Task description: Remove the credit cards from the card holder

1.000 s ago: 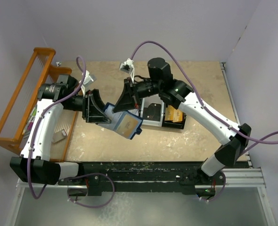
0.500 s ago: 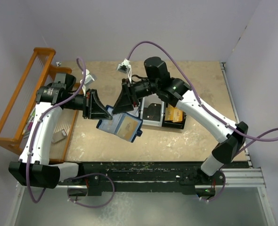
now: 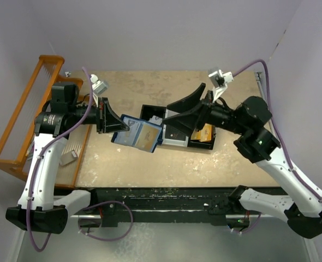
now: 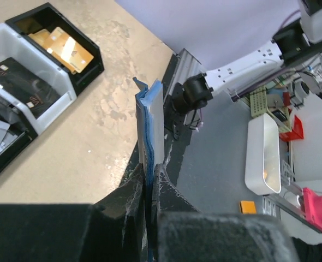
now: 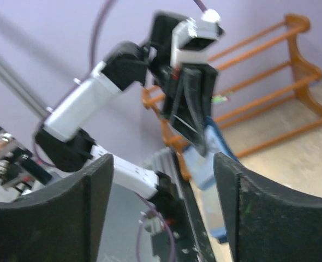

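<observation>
The card holder (image 3: 136,134), a dark blue wallet, hangs spread open above the table with a tan card face (image 3: 149,138) showing in its right half. My left gripper (image 3: 119,126) is shut on its left edge. In the left wrist view the card holder (image 4: 151,123) stands edge-on, pinched between the black fingers (image 4: 129,188). My right gripper (image 3: 166,115) is open and empty, a short way right of the holder and above the tray. In the right wrist view its jaws stand wide apart, with the card holder (image 5: 213,158) blurred beyond them.
A black three-compartment tray (image 3: 202,146) lies at table centre-right with gold cards (image 4: 63,46) and a dark card (image 4: 19,82) in it. An orange wooden rack (image 3: 30,120) stands along the left side. A black rail runs along the near table edge (image 3: 166,196).
The right gripper opened, let go of the card holder and swung back to the right. The left gripper shut on the holder's left edge and now holds it alone.
</observation>
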Action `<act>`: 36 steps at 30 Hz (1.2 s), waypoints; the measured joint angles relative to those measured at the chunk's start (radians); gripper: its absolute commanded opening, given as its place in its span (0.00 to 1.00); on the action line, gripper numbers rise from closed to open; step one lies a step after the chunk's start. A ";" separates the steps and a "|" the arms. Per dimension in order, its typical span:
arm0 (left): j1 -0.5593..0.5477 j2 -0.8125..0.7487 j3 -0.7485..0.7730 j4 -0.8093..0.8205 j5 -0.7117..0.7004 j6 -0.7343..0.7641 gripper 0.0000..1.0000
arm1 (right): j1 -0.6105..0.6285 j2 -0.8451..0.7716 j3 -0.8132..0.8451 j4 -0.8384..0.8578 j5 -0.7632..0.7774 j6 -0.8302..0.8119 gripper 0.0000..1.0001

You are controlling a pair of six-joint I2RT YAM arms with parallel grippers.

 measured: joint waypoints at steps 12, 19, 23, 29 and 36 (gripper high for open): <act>0.002 0.021 -0.063 0.263 -0.095 -0.282 0.00 | 0.043 0.170 -0.211 0.272 -0.018 0.275 0.55; 0.002 0.019 -0.108 0.397 -0.053 -0.423 0.00 | 0.043 0.218 -0.216 0.351 -0.023 0.331 0.51; 0.002 0.018 -0.131 0.469 -0.013 -0.505 0.00 | 0.043 0.251 -0.216 0.411 -0.036 0.359 0.48; 0.010 0.010 -0.140 0.548 -0.007 -0.577 0.00 | 0.044 0.291 -0.216 0.472 -0.052 0.399 0.47; 0.011 -0.008 -0.140 0.583 -0.006 -0.602 0.00 | 0.045 0.277 -0.216 0.456 -0.056 0.392 0.48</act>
